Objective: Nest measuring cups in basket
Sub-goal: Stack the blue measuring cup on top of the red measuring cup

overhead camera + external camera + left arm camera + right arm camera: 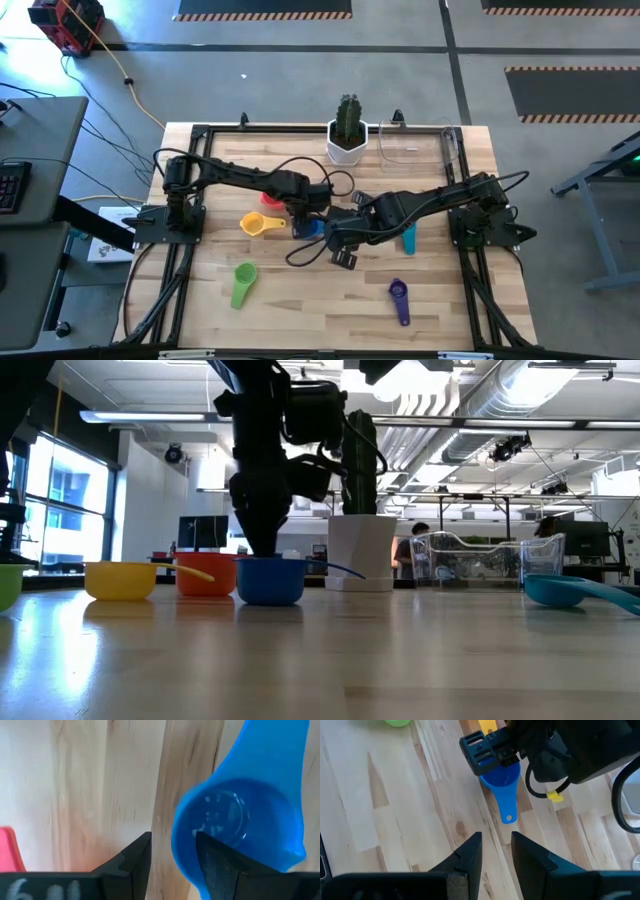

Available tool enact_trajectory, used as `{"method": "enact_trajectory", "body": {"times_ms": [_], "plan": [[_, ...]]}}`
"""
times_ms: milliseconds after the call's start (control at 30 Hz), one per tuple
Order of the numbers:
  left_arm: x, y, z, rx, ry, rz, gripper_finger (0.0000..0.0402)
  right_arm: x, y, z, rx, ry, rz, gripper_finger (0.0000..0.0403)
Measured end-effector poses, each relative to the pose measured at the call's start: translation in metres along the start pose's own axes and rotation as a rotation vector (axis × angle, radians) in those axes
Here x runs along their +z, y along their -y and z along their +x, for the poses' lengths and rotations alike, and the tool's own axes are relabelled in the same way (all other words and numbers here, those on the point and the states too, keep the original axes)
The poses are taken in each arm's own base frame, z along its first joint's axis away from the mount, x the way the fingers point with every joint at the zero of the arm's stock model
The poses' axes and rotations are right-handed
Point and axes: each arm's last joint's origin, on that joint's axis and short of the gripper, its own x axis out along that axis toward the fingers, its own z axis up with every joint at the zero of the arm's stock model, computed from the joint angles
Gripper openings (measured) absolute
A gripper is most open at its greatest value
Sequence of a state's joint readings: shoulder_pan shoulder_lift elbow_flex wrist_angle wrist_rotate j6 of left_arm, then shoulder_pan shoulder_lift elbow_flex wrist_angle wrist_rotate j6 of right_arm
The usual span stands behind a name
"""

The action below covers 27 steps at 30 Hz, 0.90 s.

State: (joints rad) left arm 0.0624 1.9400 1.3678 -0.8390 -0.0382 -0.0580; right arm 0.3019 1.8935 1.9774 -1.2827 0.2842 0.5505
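The left gripper (172, 857) is down at the middle of the wooden tabletop (330, 300), its jaws spread astride the rim of the small blue plastic measuring cup (235, 825), one finger (220, 865) inside the bowl and the other outside on the bare wood. The blue cup rests on the tabletop, its flat handle pointing away from the left arm's side.

Just beside it, toward the left edge, sit the yellow plastic measuring cup (258, 224) and the orange-red one (206, 574), close together. The green measuring cup (243, 281) lies nearer the front left corner, the purple one (399, 298) toward the front edge on the right, and the teal one (409, 238) right of centre, partly under the right arm.

The right gripper (495, 852) hangs over the middle of the tabletop just beside the blue cup's handle, its jaws parted with nothing between them.

The clear see-through basket (420, 145) stands at the back edge, right of the white pot with a green cactus (347, 132).
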Motion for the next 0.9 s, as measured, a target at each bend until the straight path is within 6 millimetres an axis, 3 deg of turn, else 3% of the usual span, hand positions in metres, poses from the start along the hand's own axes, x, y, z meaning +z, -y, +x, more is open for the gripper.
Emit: {"method": "enact_trajectory", "body": {"times_ms": [367, 633, 900], "plan": [[0.002, 0.0, 0.0, -0.003, 0.019, 0.01, 0.0009, 0.0, 0.0, 0.0, -0.004, 0.003, 0.003, 0.0096], [0.0, 0.0, -0.005, -0.071, 0.009, 0.005, 0.0005, 0.0, 0.0, 0.0, -0.004, 0.003, 0.003, 0.0096], [-0.01, -0.013, -0.039, -0.122, 0.035, -0.047, 0.0003, 0.001, 0.001, 0.0, -0.04, 0.023, 0.025, 0.0096]]}}
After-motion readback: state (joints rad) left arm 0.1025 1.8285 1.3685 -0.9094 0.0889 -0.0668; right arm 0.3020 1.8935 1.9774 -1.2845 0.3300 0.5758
